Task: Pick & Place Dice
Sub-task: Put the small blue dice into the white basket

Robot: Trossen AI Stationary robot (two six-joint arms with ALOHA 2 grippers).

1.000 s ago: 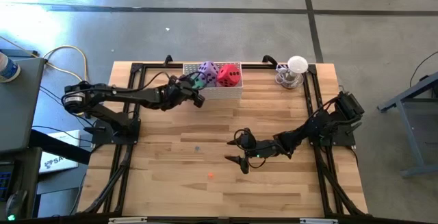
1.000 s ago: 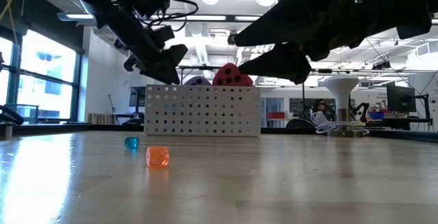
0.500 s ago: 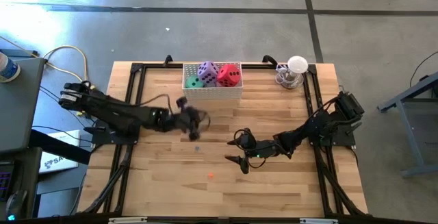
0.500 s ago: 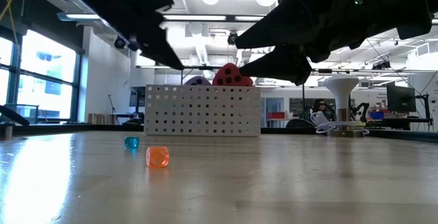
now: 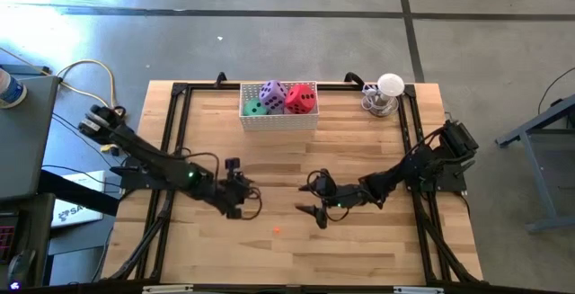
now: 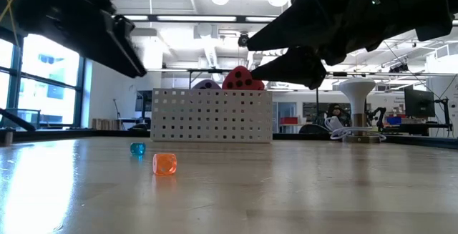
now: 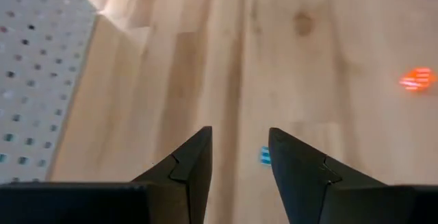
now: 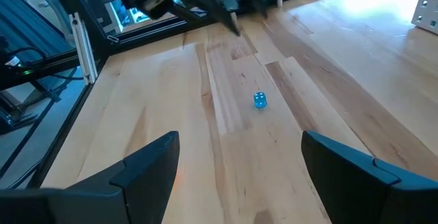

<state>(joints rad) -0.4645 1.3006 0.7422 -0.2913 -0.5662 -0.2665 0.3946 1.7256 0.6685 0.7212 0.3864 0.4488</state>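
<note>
I have the left gripper well above the bare wood near the middle of the table, its fingers a narrow gap apart and holding nothing, lined up over the tiny blue translucent die because that looks like my next pick. The right gripper waits to its right, spread wide and empty. The soft green, purple and red cubes with dark pips sit together in the white perforated basket at the far edge. I see no pink one. A tiny orange die lies nearer me.
</note>
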